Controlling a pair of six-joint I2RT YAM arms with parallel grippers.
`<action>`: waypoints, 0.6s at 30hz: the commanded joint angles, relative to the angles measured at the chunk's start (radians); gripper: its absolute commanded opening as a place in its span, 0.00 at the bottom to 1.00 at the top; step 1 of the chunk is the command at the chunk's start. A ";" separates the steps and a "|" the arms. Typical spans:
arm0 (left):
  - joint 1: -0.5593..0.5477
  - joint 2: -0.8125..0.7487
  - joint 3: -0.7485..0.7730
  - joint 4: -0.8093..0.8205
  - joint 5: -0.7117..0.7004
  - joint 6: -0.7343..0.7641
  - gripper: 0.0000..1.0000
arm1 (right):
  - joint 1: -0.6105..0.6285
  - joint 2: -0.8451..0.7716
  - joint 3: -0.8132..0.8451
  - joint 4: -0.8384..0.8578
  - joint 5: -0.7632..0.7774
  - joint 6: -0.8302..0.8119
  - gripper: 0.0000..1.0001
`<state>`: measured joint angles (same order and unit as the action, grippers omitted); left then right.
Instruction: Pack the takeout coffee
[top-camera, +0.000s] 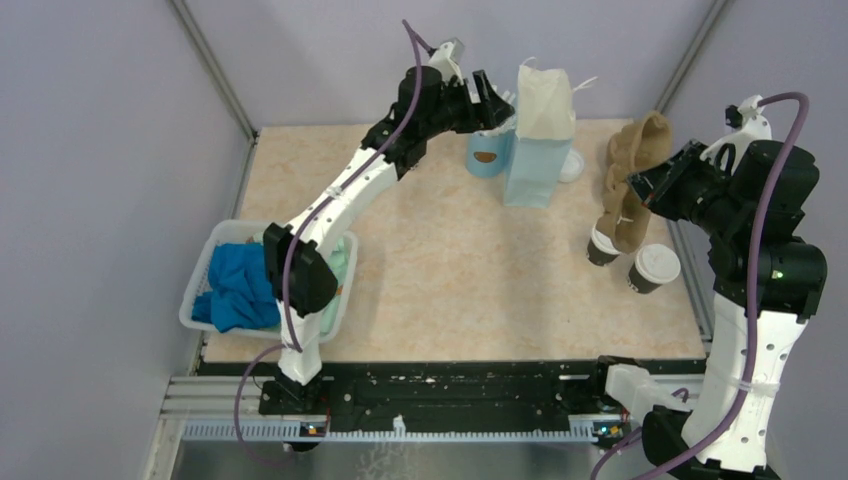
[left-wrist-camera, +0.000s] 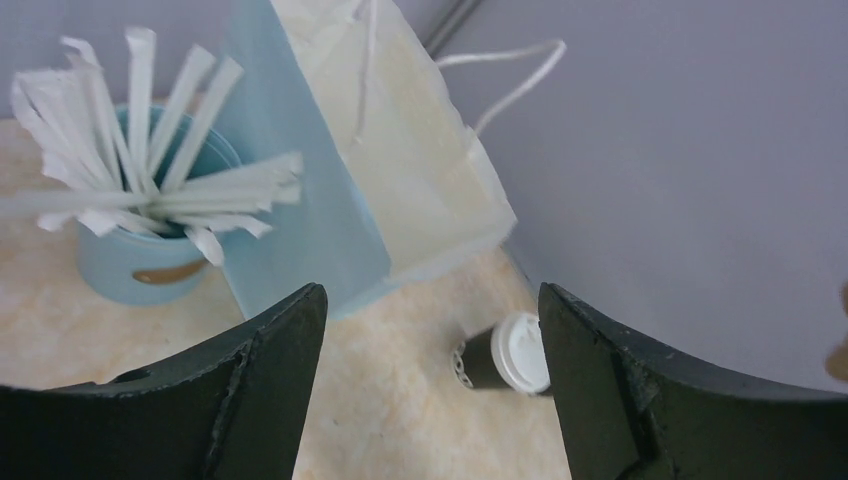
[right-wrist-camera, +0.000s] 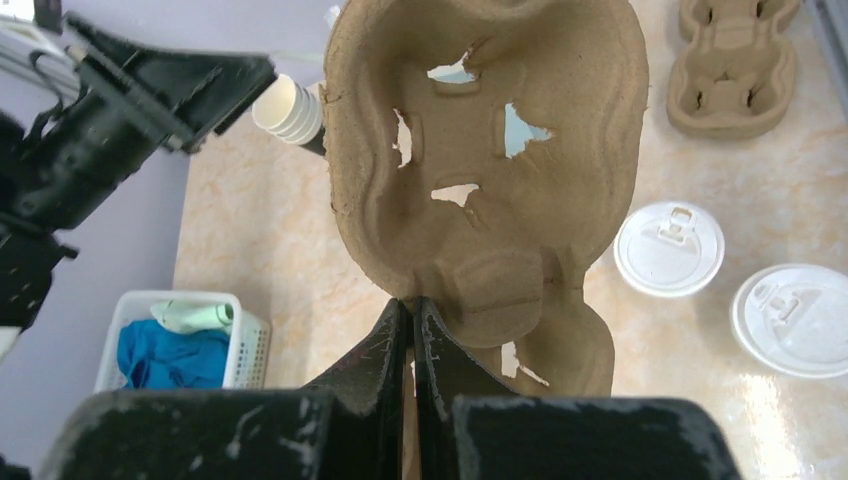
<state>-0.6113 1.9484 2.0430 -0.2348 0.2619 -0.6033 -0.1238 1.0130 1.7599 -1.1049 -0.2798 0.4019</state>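
Two takeout coffee cups with white lids stand at the right of the table, one (top-camera: 603, 243) partly behind the hanging carrier, the other (top-camera: 655, 266) nearer the front; the right wrist view shows their lids (right-wrist-camera: 668, 248) (right-wrist-camera: 795, 318). My right gripper (top-camera: 645, 185) (right-wrist-camera: 413, 305) is shut on the edge of a brown cardboard cup carrier (top-camera: 628, 165) (right-wrist-camera: 490, 150), held above them. My left gripper (top-camera: 493, 103) (left-wrist-camera: 430, 295) is open and empty at the back, left of a light blue and cream paper bag (top-camera: 540, 135) (left-wrist-camera: 370, 170). A lidded cup (left-wrist-camera: 505, 352) shows far off between its fingers.
A light blue cup of white sticks (top-camera: 487, 152) (left-wrist-camera: 140, 230) stands left of the bag. Stacked lidless cups (right-wrist-camera: 290, 108) and spare carriers (right-wrist-camera: 735, 60) lie on the table. A white basket (top-camera: 225, 235) with blue cloth sits front left. Grey walls enclose the table.
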 joint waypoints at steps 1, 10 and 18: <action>-0.033 0.126 0.100 0.117 -0.163 0.040 0.85 | 0.000 -0.014 0.001 -0.046 -0.028 0.000 0.00; -0.095 0.273 0.204 0.142 -0.294 0.092 0.80 | -0.001 -0.013 0.014 -0.052 -0.036 -0.014 0.00; -0.099 0.315 0.253 0.141 -0.384 0.092 0.68 | 0.000 -0.001 -0.003 -0.041 -0.035 -0.027 0.00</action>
<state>-0.7227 2.2566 2.2276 -0.1772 -0.0551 -0.5251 -0.1238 1.0096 1.7599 -1.1690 -0.3061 0.3923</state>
